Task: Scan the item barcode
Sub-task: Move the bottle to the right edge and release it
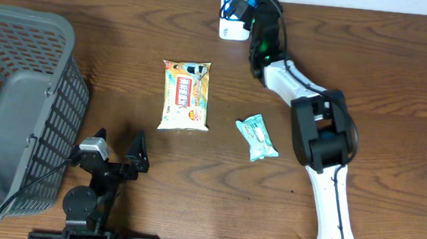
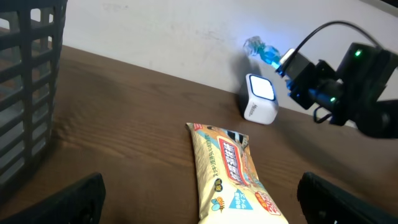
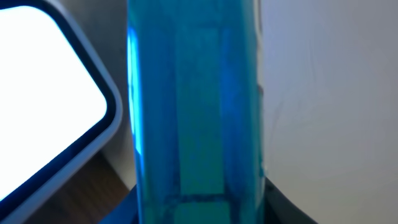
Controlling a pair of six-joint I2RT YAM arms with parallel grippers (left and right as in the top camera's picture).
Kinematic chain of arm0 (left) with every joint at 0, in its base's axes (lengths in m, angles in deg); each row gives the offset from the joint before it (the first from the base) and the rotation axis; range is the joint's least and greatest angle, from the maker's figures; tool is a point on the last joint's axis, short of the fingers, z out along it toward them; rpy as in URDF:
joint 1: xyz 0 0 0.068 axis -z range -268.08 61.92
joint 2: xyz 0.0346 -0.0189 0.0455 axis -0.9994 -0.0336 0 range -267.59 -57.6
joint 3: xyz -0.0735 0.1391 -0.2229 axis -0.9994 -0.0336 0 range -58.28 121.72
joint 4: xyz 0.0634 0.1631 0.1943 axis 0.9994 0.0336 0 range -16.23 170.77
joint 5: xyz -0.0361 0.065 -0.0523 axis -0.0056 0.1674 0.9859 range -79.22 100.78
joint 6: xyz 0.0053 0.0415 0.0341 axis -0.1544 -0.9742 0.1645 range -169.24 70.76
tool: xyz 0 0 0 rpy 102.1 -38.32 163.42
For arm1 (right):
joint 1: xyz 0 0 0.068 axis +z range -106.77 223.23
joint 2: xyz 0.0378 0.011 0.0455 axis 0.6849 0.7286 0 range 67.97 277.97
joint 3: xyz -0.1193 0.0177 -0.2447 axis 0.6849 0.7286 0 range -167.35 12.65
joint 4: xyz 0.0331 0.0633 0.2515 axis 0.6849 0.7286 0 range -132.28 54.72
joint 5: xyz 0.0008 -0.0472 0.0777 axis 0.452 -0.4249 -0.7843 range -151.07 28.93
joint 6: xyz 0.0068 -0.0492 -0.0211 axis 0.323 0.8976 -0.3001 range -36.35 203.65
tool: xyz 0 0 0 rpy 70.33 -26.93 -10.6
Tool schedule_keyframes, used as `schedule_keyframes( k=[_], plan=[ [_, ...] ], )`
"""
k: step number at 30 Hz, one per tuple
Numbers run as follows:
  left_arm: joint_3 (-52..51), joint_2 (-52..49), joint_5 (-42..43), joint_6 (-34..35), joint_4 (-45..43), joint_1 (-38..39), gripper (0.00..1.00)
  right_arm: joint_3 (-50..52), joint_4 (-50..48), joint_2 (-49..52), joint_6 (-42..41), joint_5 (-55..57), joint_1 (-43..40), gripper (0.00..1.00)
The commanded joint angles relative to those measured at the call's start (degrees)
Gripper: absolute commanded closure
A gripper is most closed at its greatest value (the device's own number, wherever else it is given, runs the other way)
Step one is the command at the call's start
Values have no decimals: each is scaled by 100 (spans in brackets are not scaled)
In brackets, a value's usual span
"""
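Packet (image 3: 193, 112) sits in the right claw (image 2: 285, 61), held in the air at the far edge of the surface (image 1: 399, 88), right by the scanner (image 1: 232, 28). The claw is narrowed down onto one end of it and the other end sticks out free.

How we see the packet:
- thin see-through film, free end crinkled in the left wrist view
- glowing blue-teal
- in the right wrist view it's an upright blue-teal band filling mid-frame, with a paler rectangular patch inside
- too blurred there for us to read any print or barcode

The scanner is a small white box with a dark-rimmed window lit bright white. In the right wrist view the window is just left of the packet.

Left claw (image 1: 118, 142) is spread wide, holds nothing, and sits at the near edge beside the basket (image 1: 21, 36).

Also on the surface:
- snack bag (image 1: 185, 94), flat in the middle, cream and orange with a red label
- second teal packet (image 1: 256, 137), flat, right of the bag and close to the right arm
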Motion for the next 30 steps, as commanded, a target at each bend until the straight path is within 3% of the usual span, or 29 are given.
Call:
schedule_keyframes(
  k=[1, 17, 23, 30],
  plan=[
    [-98, 37, 72, 11, 175, -17, 2, -92, -354, 37, 459, 378, 175, 99],
    [-98, 37, 72, 11, 175, -17, 2, -92, -308, -240, 568, 1915, -304, 99],
    [-98, 37, 72, 11, 175, -17, 2, -92, 1443, -778, -50, 2396, -977, 99],
    [-98, 37, 72, 11, 175, -17, 2, -92, 3960, -957, -1790, 2796, -2087, 99]
  ],
)
